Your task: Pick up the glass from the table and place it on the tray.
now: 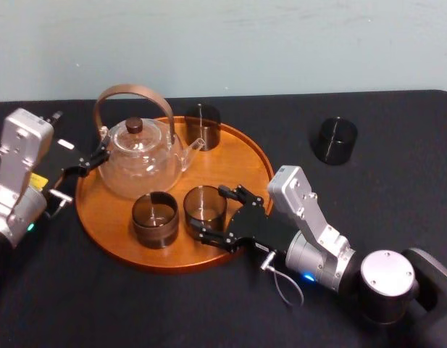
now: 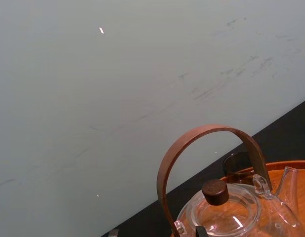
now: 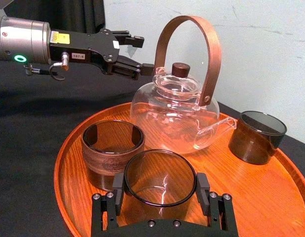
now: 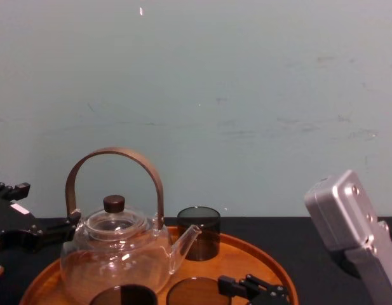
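Note:
A smoky glass stands near the front of the round wooden tray, and my right gripper is open around it. In the right wrist view both fingers stand on either side of the glass. Its base is hidden behind the gripper. A second dark glass stands alone on the black table, to the back right. My left gripper hovers open at the tray's left edge, by the foot of the teapot's handle.
A glass teapot with a brown hoop handle fills the tray's left half. In front of it stands a glass with a wooden band. Another dark glass stands at the tray's back rim. Bare table lies to the right.

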